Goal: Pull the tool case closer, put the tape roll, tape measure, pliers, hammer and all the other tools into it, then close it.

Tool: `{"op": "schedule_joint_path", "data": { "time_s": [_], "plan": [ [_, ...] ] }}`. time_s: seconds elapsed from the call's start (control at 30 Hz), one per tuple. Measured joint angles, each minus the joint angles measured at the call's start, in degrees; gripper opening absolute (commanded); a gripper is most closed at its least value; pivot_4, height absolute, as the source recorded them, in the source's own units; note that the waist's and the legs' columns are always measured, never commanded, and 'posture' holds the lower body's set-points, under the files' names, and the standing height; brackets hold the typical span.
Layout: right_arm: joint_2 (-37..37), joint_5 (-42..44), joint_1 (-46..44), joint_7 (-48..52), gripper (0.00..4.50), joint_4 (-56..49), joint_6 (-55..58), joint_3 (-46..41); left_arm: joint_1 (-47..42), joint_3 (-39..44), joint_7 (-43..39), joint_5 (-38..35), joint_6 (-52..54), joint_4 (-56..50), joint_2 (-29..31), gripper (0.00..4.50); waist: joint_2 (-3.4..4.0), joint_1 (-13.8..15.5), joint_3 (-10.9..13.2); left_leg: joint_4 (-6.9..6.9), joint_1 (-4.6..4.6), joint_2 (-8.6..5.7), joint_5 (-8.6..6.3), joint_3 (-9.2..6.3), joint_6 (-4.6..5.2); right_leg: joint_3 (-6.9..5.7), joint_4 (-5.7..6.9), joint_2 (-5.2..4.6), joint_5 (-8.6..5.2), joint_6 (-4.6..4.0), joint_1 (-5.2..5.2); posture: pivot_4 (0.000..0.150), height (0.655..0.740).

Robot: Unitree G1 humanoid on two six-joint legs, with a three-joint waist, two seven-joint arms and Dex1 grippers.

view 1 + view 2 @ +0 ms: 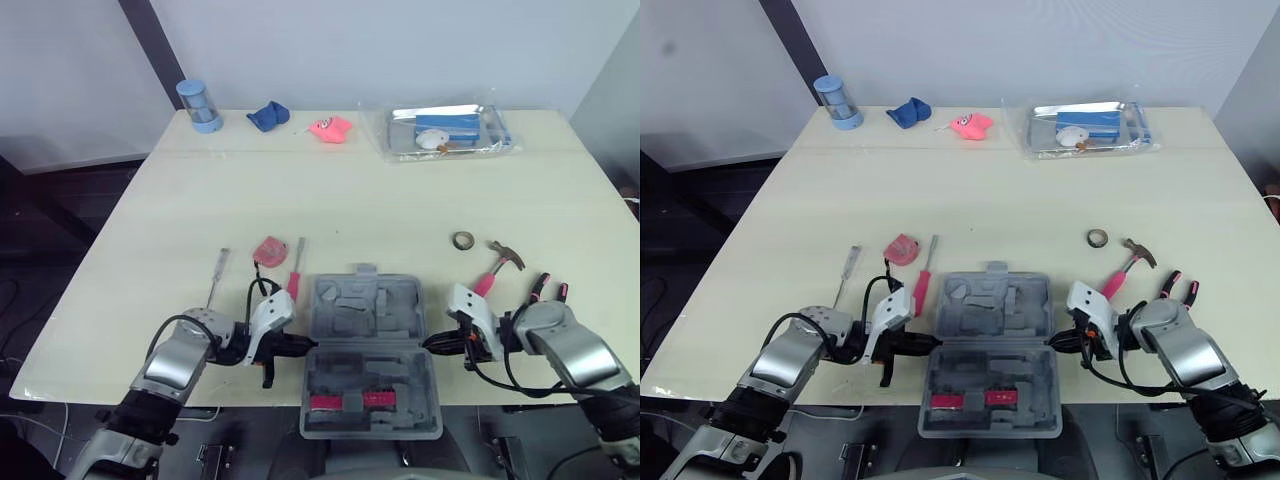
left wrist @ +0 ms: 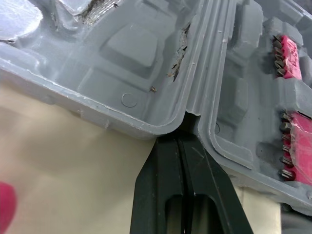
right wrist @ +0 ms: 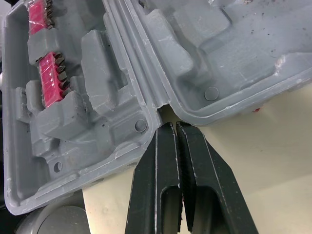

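The left gripper (image 1: 303,347) and right gripper (image 1: 432,343) each have their black fingers pressed together, tips set in the hinge notches of the open grey moulded-plastic tool case (image 1: 365,300) lying between them. The case's near end overhangs the cream table (image 1: 400,200) edge, so any further pull should be short and even on both sides. The loose tools lie beyond the fingertips.

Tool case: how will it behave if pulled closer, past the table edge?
Likely light and stiff: the tool case is moulded plastic, mostly empty. Its near end overhangs the table edge, so it may sag or tip. Left gripper and right gripper, shut at the hinge notches, grip nothing; it could slip.
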Motion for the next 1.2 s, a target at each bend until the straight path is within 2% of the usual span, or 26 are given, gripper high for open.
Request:
{"op": "schedule_joint_path", "data": {
  "time_s": [1.2],
  "plan": [
    [-3.2, 3.7, 1.6, -2.5, 0.11, -0.9, -0.3, 0.5, -0.6, -0.8, 1.1, -0.1, -2.7, 1.5, -1.1, 0.0, -0.01, 0.8, 0.0, 0.0, 0.0, 0.01, 0.0, 0.01, 0.0, -0.01, -0.01, 0.0, 0.0, 0.0, 0.01, 0.15, 0.74]
  ]
}}
